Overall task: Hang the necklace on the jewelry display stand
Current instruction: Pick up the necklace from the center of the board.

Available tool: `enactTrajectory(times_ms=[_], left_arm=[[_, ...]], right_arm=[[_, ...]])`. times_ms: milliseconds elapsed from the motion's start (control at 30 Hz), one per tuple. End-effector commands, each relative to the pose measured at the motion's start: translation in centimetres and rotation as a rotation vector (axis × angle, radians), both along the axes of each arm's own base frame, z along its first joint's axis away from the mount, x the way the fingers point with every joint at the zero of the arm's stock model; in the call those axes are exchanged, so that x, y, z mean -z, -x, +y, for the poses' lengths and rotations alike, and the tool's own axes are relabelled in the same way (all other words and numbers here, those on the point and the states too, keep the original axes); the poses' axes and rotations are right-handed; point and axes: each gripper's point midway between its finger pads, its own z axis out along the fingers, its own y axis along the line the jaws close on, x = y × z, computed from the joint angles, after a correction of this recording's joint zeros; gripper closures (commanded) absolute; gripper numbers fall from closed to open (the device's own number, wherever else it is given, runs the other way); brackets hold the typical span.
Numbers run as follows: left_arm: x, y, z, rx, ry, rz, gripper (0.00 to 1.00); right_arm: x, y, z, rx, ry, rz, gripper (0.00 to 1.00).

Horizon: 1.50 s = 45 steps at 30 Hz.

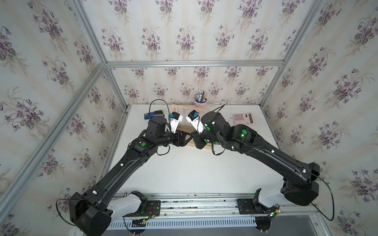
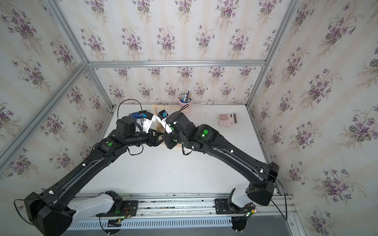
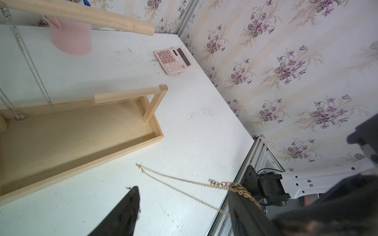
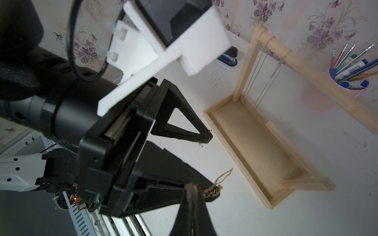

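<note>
Both arms reach inward, elbows out, grippers meeting tip to tip.
The left gripper (image 3: 183,189) is open; the right gripper (image 4: 191,187) is pinched closed on the gold necklace beside it. The jewelry display stand (image 4: 255,143) sits just beyond them, on the far side.

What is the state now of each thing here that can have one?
jewelry display stand: upright on the table.
silver necklaces: hanging from its top bar.
gold necklace: not hung, held in the air.
left gripper: open.
right gripper: shut on the gold necklace.
pen cup: upright, holding pens.
calculator: flat, keys up.
</note>
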Motion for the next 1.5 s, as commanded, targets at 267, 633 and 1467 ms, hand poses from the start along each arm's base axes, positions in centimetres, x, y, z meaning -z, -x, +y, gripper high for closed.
enactTrajectory(times_ms=[267,633,1467], left_arm=[[-3.3,1.2,-3.1,0.174,0.121,-0.087,0.32],[-4.8,2.1,-5.3,0.299,0.161,-0.103,0.43],[-5.9,3.3,-8.8,0.452,0.154,-0.126,1.0]], right_arm=[[-3.0,-0.3,1.3,-0.043,-0.137,-0.034,1.0],[-2.8,-1.3,0.3,-0.042,-0.163,0.004,1.0],[-3.1,-2.5,-2.1,-0.021,-0.189,0.036,1.0]])
